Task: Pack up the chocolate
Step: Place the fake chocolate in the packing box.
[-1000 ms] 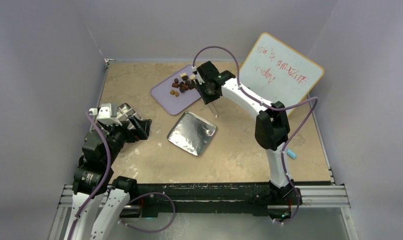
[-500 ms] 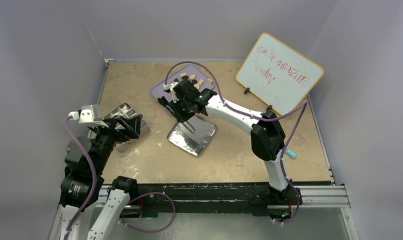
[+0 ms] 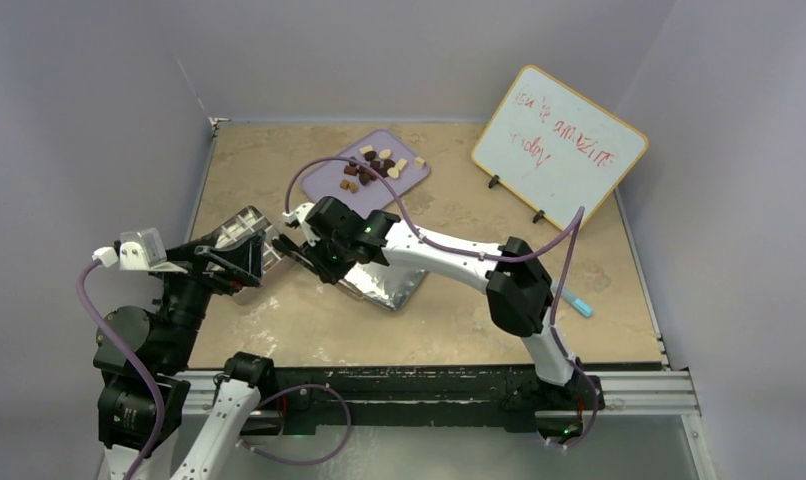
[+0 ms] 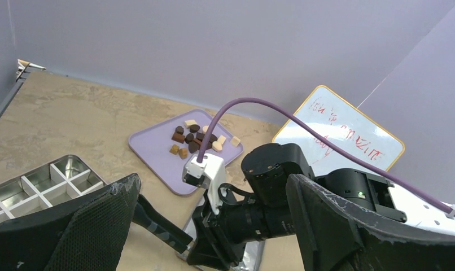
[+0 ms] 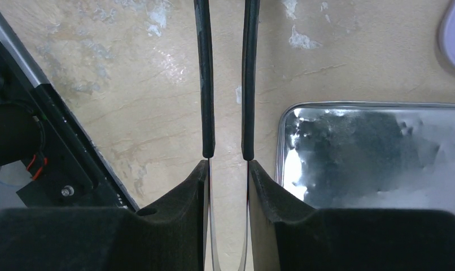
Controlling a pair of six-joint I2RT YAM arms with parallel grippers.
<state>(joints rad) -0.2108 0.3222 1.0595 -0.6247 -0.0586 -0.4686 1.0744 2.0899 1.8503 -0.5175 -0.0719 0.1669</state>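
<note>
The chocolate is a cluster of small dark, caramel and cream lumps on the lilac tray at the back; it also shows in the left wrist view. My right gripper is shut on black-tipped tweezers and reaches left over the silver foil square, toward the metal compartment tin. The tweezer tips are out of view. My left gripper is open and empty, raised near the tin, its jaws wide apart facing the right arm.
A whiteboard with red writing leans at the back right. A small blue object lies by the right edge. Purple walls close in the table on three sides. The right arm stretches across the middle.
My right gripper has swung from the lilac tray leftward across the foil square to beside the tin. My left arm has risen, its gripper staying near the tin.
</note>
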